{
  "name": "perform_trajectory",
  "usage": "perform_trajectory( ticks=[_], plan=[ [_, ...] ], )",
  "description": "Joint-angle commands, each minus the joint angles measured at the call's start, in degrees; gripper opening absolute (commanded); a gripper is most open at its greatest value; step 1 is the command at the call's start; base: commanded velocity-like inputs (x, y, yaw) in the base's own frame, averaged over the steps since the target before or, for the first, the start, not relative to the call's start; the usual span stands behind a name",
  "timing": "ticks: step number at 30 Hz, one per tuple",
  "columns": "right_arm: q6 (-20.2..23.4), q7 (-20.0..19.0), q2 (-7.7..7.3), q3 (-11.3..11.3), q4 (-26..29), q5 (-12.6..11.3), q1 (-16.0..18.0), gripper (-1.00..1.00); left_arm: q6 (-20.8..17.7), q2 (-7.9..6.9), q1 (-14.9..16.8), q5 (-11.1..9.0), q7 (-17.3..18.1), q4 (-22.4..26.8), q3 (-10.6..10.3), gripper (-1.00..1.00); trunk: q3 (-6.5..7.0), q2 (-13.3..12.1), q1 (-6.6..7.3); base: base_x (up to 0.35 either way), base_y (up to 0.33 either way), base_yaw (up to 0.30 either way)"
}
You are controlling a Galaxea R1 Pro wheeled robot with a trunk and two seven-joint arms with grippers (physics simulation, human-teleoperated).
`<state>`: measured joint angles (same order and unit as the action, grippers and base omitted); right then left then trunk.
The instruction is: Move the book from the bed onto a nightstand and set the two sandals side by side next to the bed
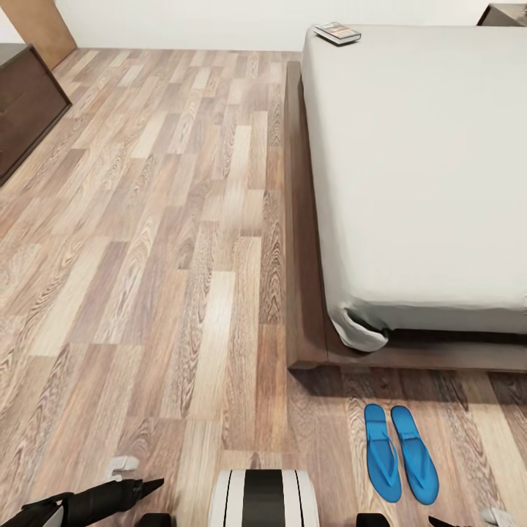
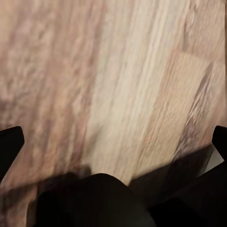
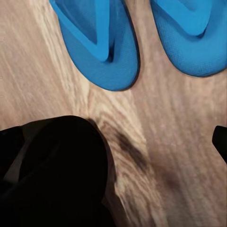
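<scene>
The book (image 1: 337,33) lies on the far corner of the bed (image 1: 424,168), a grey mattress on a dark wood frame. A corner of the nightstand (image 1: 505,13) shows beyond the bed's far right. Both blue sandals (image 1: 382,454) (image 1: 415,454) lie side by side on the floor by the foot of the bed. In the right wrist view their toes (image 3: 101,52) (image 3: 189,38) sit just ahead of my right gripper (image 3: 113,142), which is open and empty. My left gripper (image 2: 113,142) is open over bare floor, and its arm (image 1: 95,501) is low at the near left.
A long dark wooden bench (image 1: 22,110) stands against the left wall, with a wooden door (image 1: 44,25) behind it. Wood-plank floor (image 1: 168,256) runs wide between bench and bed. My white and black trunk (image 1: 263,498) is at the bottom centre.
</scene>
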<state>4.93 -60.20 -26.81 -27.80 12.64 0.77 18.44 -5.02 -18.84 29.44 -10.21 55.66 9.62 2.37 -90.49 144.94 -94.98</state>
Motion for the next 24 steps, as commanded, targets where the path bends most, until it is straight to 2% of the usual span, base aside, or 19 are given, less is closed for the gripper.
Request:
perform_trajectory(
  ticks=[1,5,15,19,24],
  plan=[
    [0.50,-0.25,0.03,-0.34,0.00,0.09,0.02,1.00,-0.53,0.01,0.03,-0.09,0.22,0.00,0.21,1.00,0.20,0.00,0.03,0.000,0.000,0.000],
    [0.44,-0.17,0.08,-0.33,-0.03,0.10,0.02,1.00,-0.52,0.03,0.01,-0.07,0.18,-0.08,0.19,1.00,1.09,-0.06,0.13,0.000,0.000,0.000],
    [0.44,-0.01,0.18,-0.33,-0.07,0.18,0.02,1.00,-0.53,1.41,0.00,0.01,-1.97,-0.18,0.18,1.00,3.30,-0.19,0.39,0.000,0.000,0.000],
    [0.44,-0.01,0.18,-0.33,-0.07,0.19,0.02,1.00,-0.53,2.47,0.00,0.01,-4.98,-0.22,0.16,1.00,4.19,-0.24,0.50,0.000,0.000,0.000],
    [0.44,-0.07,0.18,-0.33,-0.06,0.19,0.02,1.00,-0.52,3.30,0.00,0.01,-6.54,-0.28,0.17,1.00,5.29,-0.31,0.62,0.000,0.000,0.000]
  ],
)
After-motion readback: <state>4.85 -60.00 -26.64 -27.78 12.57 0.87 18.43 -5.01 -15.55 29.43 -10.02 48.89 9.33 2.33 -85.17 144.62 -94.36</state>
